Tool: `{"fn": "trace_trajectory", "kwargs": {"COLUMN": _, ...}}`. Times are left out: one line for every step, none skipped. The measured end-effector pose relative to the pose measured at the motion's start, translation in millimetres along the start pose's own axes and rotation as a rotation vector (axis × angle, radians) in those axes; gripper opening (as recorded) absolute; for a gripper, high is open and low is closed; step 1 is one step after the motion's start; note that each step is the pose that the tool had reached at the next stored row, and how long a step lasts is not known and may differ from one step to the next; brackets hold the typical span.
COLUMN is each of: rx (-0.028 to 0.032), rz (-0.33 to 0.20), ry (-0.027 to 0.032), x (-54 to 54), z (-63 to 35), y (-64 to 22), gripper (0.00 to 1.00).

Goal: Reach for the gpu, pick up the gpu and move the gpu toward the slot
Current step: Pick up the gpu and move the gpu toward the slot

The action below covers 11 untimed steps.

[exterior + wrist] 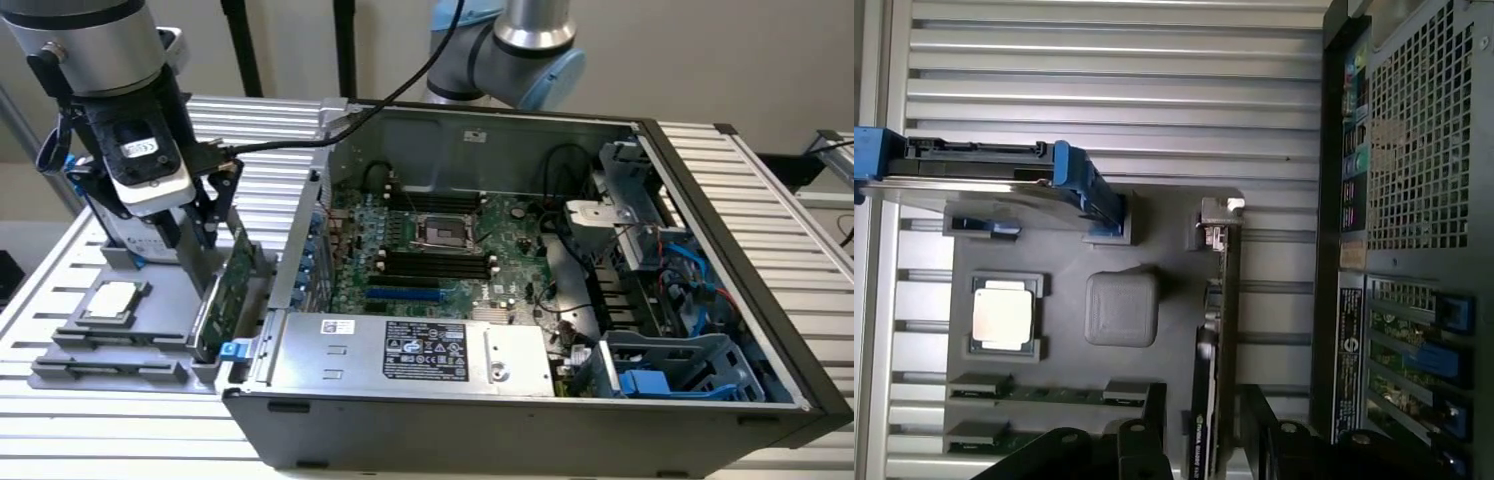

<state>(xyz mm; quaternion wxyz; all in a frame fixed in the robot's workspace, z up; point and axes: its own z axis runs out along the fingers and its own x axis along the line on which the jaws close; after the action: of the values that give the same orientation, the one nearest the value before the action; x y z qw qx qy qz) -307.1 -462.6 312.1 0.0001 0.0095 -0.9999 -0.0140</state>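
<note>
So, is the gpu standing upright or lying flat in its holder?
Upright: the gpu stands on its long edge in the gray holder, seen edge-on in the wrist view.

Soft, even light fills the exterior view. The wall at the upper right and the slatted table (801,230) look washed out, while the inside of the computer case (534,430) lies in shade. In the wrist view the slats glare white and the gripper (1206,415) is nearly black.
</note>
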Motion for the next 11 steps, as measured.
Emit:
{"fn": "trace_trajectory", "kwargs": {"rx": 0.0000, "rz": 0.000, "ry": 0.0000, "x": 0.2, "z": 1.7, "y": -0.1, "gripper": 0.42}}
{"fn": "trace_trajectory", "kwargs": {"rx": 0.0001, "rz": 0.000, "ry": 0.0001, "x": 0.3, "z": 3.4, "y": -0.2, "gripper": 0.42}}
{"fn": "trace_trajectory", "kwargs": {"rx": 0.0000, "rz": 0.000, "ry": 0.0000, "x": 0.5, "z": 5.3, "y": -0.3, "gripper": 0.42}}
{"fn": "trace_trajectory", "kwargs": {"rx": 0.0000, "rz": 0.000, "ry": 0.0000, "x": 0.6, "z": 7.2, "y": -0.4, "gripper": 0.42}}
{"fn": "trace_trajectory", "kwargs": {"rx": 0.0000, "rz": 0.000, "ry": -0.0001, "x": 0.7, "z": 9.0, "y": -0.6, "gripper": 0.42}}
{"fn": "trace_trajectory", "kwargs": {"rx": 0.0000, "rz": 0.000, "ry": -0.0004, "x": 0.7, "z": 10.8, "y": -0.7, "gripper": 0.42}}
{"fn": "trace_trajectory", "kwargs": {"rx": 0.0000, "rz": 0.000, "ry": -0.0008, "x": 0.7, "z": 12.6, "y": -0.9, "gripper": 0.42}}
{"fn": "trace_trajectory", "kwargs": {"rx": 0.0001, "rz": 0.000, "ry": -0.0014, "x": 0.7, "z": 14.4, "y": -1.2, "gripper": 0.42}}
{"fn": "trace_trajectory", "kwargs": {"rx": 0.0001, "rz": 0.000, "ry": -0.0021, "x": 0.7, "z": 16.2, "y": -1.5, "gripper": 0.42}}
{"fn": "trace_trajectory", "kwargs": {"rx": 0.0000, "rz": 0.000, "ry": -0.0031, "x": 0.7, "z": 18.0, "y": -1.7, "gripper": 0.42}}
{"fn": "trace_trajectory", "kwargs": {"rx": 0.0000, "rz": 0.000, "ry": -0.0041, "x": 0.7, "z": 19.8, "y": -2.1, "gripper": 0.42}}
